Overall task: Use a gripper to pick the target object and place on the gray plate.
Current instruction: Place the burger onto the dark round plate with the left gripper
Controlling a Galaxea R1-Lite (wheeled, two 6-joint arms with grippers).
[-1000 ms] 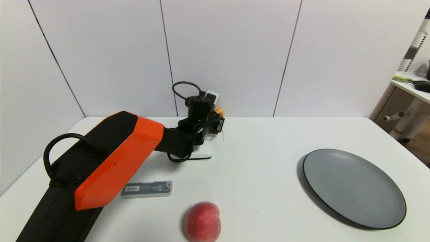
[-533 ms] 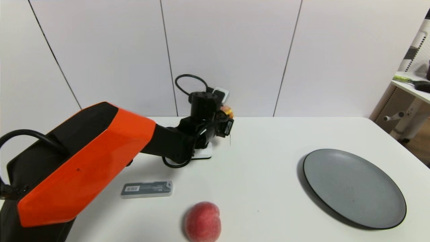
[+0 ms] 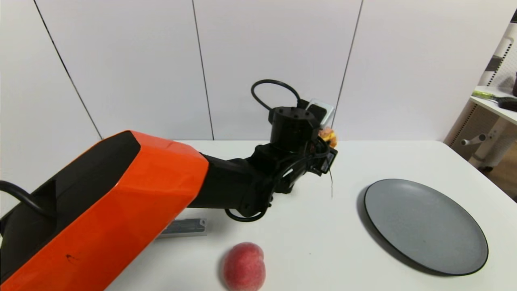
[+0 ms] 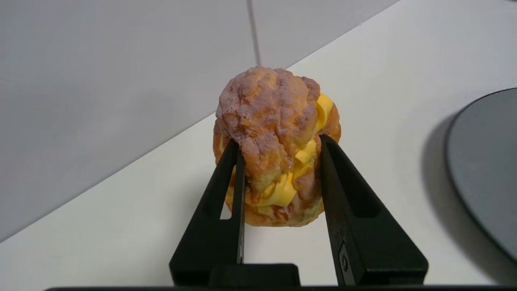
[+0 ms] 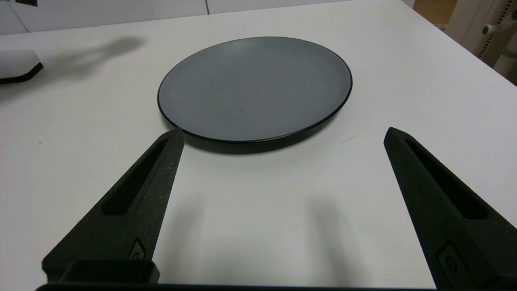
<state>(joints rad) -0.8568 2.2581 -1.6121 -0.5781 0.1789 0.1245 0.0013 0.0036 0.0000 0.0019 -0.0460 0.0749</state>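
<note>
My left gripper is shut on the golden-brown cream puff and holds it in the air above the table's back middle, left of the gray plate. In the left wrist view the puff with yellow filling sits pinched between the two black fingers, and the plate's edge shows to one side. My right gripper is open and empty, low over the table just short of the plate; it does not show in the head view.
A red-pink peach lies at the table's front middle. A small grey flat case lies left of it, partly under my left arm. A white block with a dark base sits on the table. A shelf stands off the table's right.
My left arm has swung to the right with the cream puff, from the back middle toward the plate, and lifted slightly. The white block is now hidden behind it in the head view.
</note>
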